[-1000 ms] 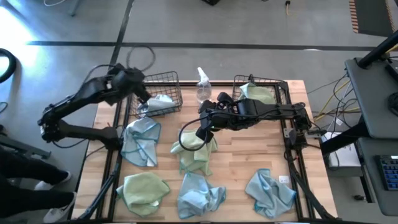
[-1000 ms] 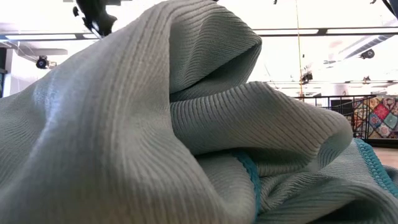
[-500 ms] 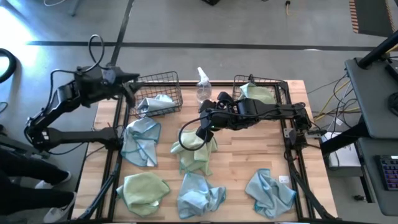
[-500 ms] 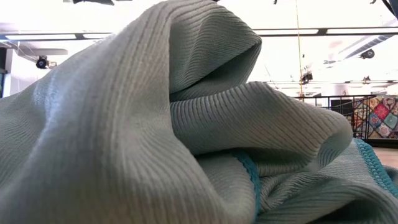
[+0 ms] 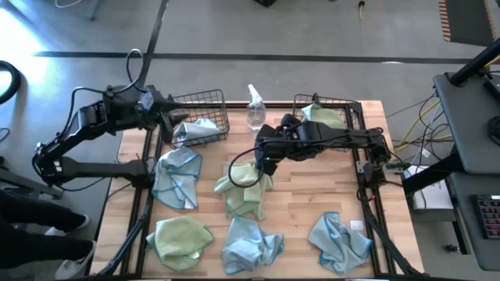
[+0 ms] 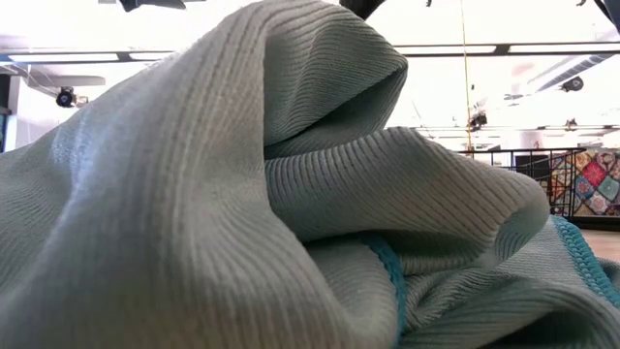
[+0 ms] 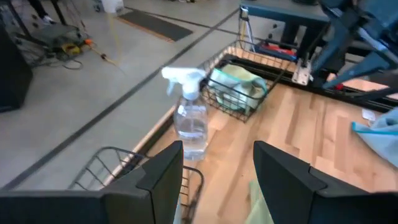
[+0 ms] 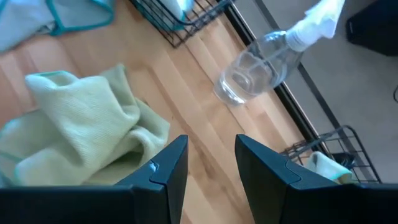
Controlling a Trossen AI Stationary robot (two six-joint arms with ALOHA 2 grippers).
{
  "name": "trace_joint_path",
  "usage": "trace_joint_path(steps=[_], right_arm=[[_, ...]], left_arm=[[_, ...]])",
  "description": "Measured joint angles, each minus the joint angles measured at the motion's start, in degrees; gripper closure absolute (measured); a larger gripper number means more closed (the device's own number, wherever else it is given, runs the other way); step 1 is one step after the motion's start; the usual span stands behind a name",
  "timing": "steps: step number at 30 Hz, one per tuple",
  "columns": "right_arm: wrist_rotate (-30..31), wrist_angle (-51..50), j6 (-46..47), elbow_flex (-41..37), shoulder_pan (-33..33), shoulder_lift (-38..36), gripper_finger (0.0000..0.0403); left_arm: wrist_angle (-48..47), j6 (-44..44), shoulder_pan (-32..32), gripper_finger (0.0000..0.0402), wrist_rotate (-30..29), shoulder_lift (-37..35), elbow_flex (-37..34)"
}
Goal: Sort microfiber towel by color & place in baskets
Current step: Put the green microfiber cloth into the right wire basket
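Note:
Several microfiber towels lie crumpled on the wooden table: a pale yellow-green one (image 5: 244,187) at the middle, light blue ones (image 5: 176,176) (image 5: 250,242) (image 5: 337,238), and another yellow-green one (image 5: 181,238). The left basket (image 5: 205,100) holds a light blue towel (image 5: 195,129). The right basket (image 5: 344,103) holds a yellow-green towel (image 5: 324,117). My left gripper (image 5: 173,119) hovers open at the left basket's outer side, with nothing between its fingers (image 7: 161,177). My right gripper (image 5: 264,164) hangs part open high above the table, beyond the middle yellow-green towel (image 8: 81,124).
A clear spray bottle (image 5: 254,109) stands between the two baskets at the far edge. Black frame rails (image 5: 144,211) run along both sides of the table. One light blue towel (image 6: 242,194) lies right in front of the low camera and fills its view.
My left gripper has drawn back from over the left basket toward the table's left edge and risen, tipping from pointing down to nearly level. Its fingers have stayed open. The blue towel rests in the basket as before.

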Motion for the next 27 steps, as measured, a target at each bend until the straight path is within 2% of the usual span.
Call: trace_joint_path(steps=[5, 10, 12, 14, 17, 19, 22, 27], right_arm=[[-0.1, 0.2, 1.1, -3.9, -0.5, 0.0, 0.0273], [-0.6, 1.9, 2.2, -10.1, -1.1, 0.0, 0.0273], [-0.9, 5.2, 2.6, -12.9, -1.3, 0.0, 0.0273], [-3.7, 9.9, 2.5, -15.8, -1.6, 0.0, 0.0273], [-7.6, 19.4, 2.4, -20.4, -1.9, 0.0, 0.0273], [-8.0, 24.9, 3.0, -23.3, -1.9, 0.0, 0.0273], [-7.6, 28.1, 7.3, -26.2, -1.9, 0.0, 0.0273], [-4.3, 26.2, 15.7, -27.7, -1.9, 0.0, 0.0273]], left_arm=[[0.3, -2.9, -2.4, 0.0222, 0.0, 0.1, -4.0], [5.0, -5.0, -4.0, 0.0222, 0.0, -0.1, -8.0], [6.2, -5.1, -4.2, 0.0222, 0.0, -0.1, -8.4], [6.6, -5.1, -4.2, 0.0222, -0.1, -0.1, -8.4], [6.9, -5.2, -4.2, 0.0222, -0.1, 0.0, -7.6], [7.0, -5.1, -4.2, 0.0222, -0.4, 0.0, -6.9], [7.0, -5.1, -4.2, 0.0222, -0.6, 0.0, -6.0], [6.9, -4.8, -4.2, 0.0222, -0.8, 0.0, -5.4]])
